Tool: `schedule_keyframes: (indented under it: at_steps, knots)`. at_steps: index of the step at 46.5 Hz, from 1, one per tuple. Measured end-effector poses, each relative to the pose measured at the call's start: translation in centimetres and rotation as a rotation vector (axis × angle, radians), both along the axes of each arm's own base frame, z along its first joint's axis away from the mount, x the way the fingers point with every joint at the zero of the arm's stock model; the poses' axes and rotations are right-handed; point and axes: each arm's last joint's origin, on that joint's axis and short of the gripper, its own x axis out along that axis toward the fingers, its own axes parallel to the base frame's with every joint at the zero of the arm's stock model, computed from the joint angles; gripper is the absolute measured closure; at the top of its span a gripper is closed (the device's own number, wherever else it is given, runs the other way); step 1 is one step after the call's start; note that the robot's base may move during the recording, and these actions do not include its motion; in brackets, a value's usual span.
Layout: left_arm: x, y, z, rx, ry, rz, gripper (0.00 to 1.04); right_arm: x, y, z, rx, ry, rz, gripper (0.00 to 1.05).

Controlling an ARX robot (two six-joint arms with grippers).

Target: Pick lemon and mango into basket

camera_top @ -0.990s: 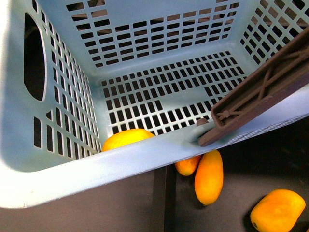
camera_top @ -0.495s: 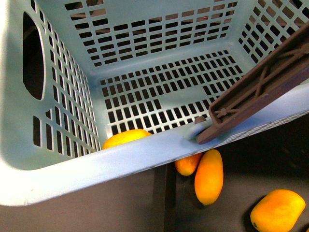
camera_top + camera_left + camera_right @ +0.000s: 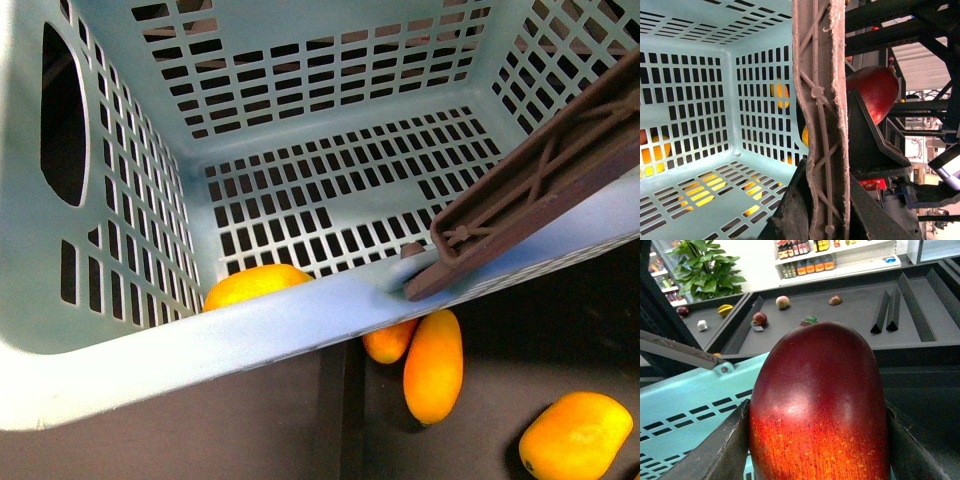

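While a yellow fruit (image 3: 255, 283) already lies inside the basket (image 3: 250, 335), tucked in its near left corner against the wall, the job reads as about half done: I take that fruit for the lemon, though the rim hides much of it and I cannot be sure. No other fruit shows on the slotted floor. The left hand (image 3: 826, 150) is clamped on the brown handle (image 3: 822, 75), pinching it from both sides, so it seems to be holding the basket up and tilted rather than fetching anything. Further right, the mango (image 3: 820, 390), red shading to orange, sits gripped tight in the right hand (image 3: 818, 455), close beside the handle and the turquoise rim but not yet inside; whether it hangs over the opening or just outside it I cannot tell. What is left, as I judge it, is to bring the mango over the opening and let it go. Three orange fruits (image 3: 432, 365) lie on the dark tabletop (image 3: 530, 340) below the rim, outside the basket, one partly hidden by it; they look to be no part of what remains.
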Motion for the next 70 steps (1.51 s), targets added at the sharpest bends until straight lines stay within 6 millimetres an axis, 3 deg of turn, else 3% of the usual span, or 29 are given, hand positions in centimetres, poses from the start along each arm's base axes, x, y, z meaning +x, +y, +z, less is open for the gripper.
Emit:
schedule_keyframes:
  at_steps: [5, 13, 22, 31, 36, 41, 47, 59, 70]
  knots:
    - [0.0, 0.0, 0.0, 0.000, 0.000, 0.000, 0.98, 0.5, 0.7, -0.4, 0.002, 0.021, 0.016, 0.38]
    - [0.0, 0.0, 0.0, -0.001, 0.000, -0.001, 0.98, 0.2, 1.3, -0.3, 0.003, 0.027, 0.036, 0.07]
    - [0.1, 0.0, -0.2, 0.005, 0.006, 0.002, 0.98, -2.6, -0.5, 0.7, -0.003, 0.031, -0.009, 0.09]
    - [0.1, 0.0, -0.2, 0.009, 0.002, 0.008, 0.98, -7.5, -2.4, 1.8, -0.033, 0.025, -0.117, 0.09]
    - [0.1, 0.0, -0.2, 0.005, 0.005, 0.001, 0.98, -10.0, -3.1, 1.4, -0.101, -0.054, -0.145, 0.22]
    - [0.1, -0.1, -0.2, 0.002, 0.008, -0.005, 0.98, -12.7, -4.0, -0.7, -0.155, -0.077, -0.139, 0.39]
    - [0.1, -0.1, -0.2, 0.002, 0.009, -0.002, 0.98, -13.6, -4.7, -2.2, -0.174, -0.088, -0.142, 0.57]
    - [0.1, 0.0, -0.2, 0.006, 0.005, 0.003, 0.98, -14.7, -5.8, -5.2, -0.193, -0.080, -0.139, 1.03]
    - [0.1, 0.0, -0.2, 0.004, 0.007, -0.002, 0.98, -15.3, -7.0, -6.6, -0.196, -0.085, -0.150, 1.03]
